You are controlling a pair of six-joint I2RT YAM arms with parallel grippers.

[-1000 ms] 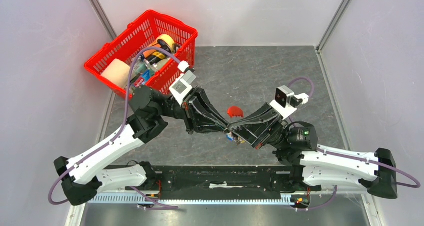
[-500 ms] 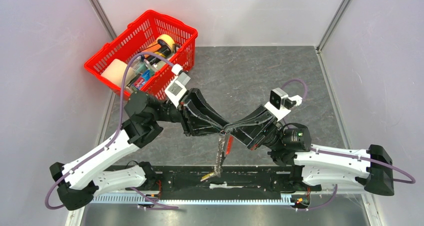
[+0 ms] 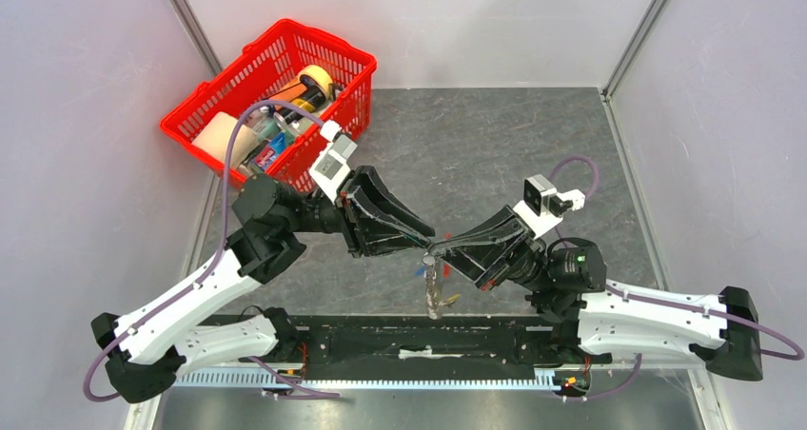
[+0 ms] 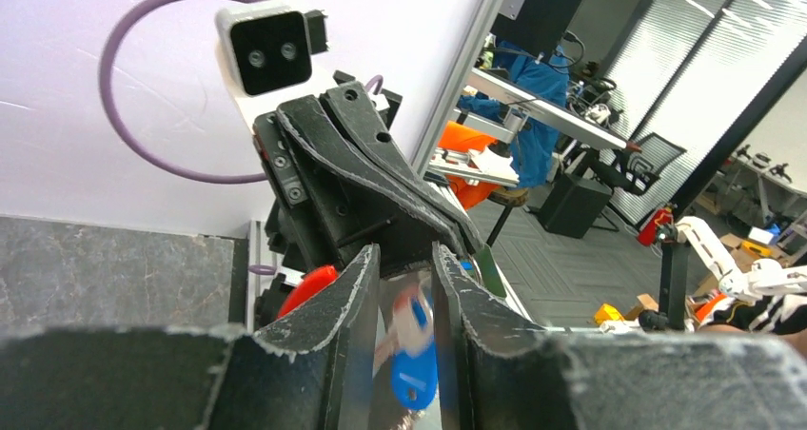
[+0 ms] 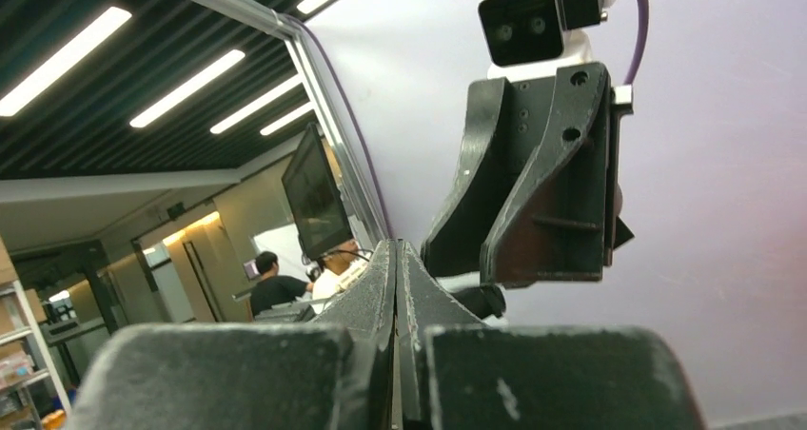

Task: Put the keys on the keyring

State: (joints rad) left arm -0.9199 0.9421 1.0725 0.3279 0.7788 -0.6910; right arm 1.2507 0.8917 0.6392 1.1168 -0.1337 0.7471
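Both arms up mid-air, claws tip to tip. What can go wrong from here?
1. The keyring dangles from just the tips of the shut right claw; a slip would drop it.
2. The blue key looks blurred between the parted fingers of the left claw; closing may miss it.
3. The tips nearly touch: collision risk.

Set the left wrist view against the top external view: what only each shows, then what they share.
Only left wrist: the room outside the enclosure, and the jaws of the left gripper standing apart. Only top: the red basket and the keyring dangling full length below the grippers. Both: the right gripper meeting the left tip to tip, its wrist camera, and the blue key, blurred up close, barely a bluish speck from above.
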